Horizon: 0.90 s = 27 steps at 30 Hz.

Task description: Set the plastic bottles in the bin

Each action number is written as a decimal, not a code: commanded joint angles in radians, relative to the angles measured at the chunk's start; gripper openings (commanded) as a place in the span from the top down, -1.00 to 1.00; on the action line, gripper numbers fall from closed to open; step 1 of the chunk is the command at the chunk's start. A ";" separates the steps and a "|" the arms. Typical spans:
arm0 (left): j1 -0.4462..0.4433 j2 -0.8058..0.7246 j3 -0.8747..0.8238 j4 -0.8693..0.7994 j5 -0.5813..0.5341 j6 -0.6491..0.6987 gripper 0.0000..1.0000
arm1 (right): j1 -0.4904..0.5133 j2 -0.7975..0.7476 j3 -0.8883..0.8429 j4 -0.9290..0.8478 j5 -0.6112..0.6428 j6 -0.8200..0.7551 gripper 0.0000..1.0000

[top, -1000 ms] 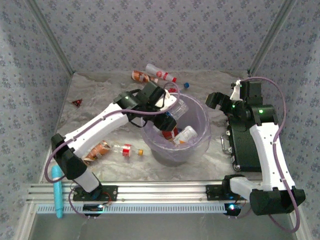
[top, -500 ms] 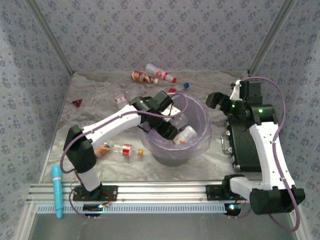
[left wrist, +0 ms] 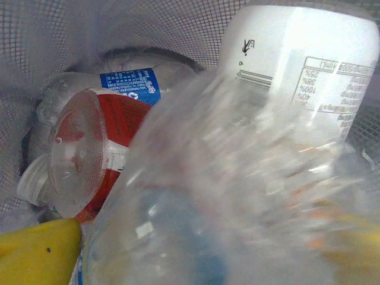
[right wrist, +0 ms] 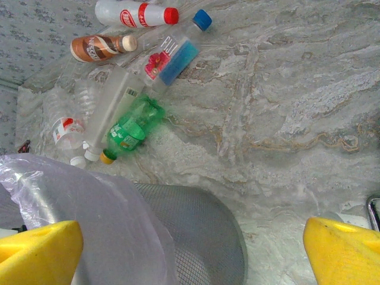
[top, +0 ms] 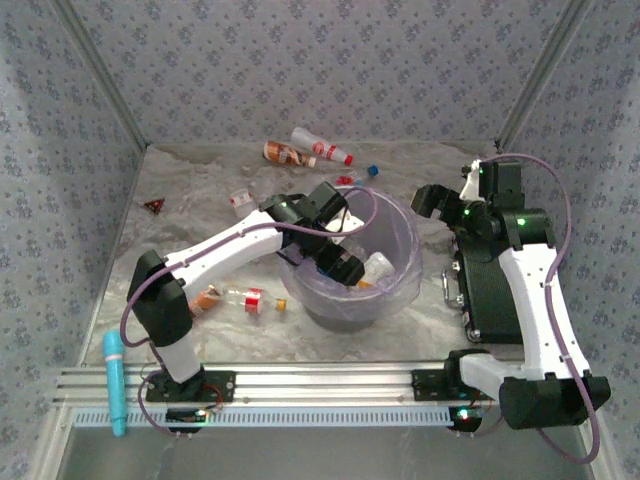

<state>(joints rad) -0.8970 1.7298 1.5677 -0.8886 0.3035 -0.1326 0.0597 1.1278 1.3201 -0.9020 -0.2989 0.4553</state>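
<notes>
The large round bin lined with a translucent lavender plastic bag (top: 405, 240) stands mid-table between the two arms, probably so that either can reach it. The white left arm (top: 230, 245) bends over the rim, and the left gripper (top: 343, 266) hangs inside, low enough that a bottle would settle among the others rather than bounce out. That wrist's camera has a blurred clear plastic bottle (left wrist: 225, 196) crossing just above a big white bottle with a printed label (left wrist: 309, 53) and a clear bottle with a red label (left wrist: 89, 148), both lying in the bag. One yellow fingertip sits at the corner. The claw is wide open and does not pinch the blurred bottle.

The right gripper (right wrist: 190, 252) is spread wide beside the bin and holds nothing. Its camera picks out a small green bottle (right wrist: 133, 127) behind the bin, where the left arm blocks the overhead view. The overhead view instead gives a red-labelled bottle with an orange cap (top: 240, 298) on the table, near-left of the bin.
</notes>
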 commanded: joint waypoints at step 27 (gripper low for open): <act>0.229 -0.304 0.298 -0.313 -0.263 -0.090 -1.00 | 0.006 0.013 0.019 -0.013 0.009 -0.025 -0.94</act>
<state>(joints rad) -0.7372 1.4899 1.9121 -1.1034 0.0895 -0.1593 0.0612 1.1309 1.3201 -0.9016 -0.2989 0.4519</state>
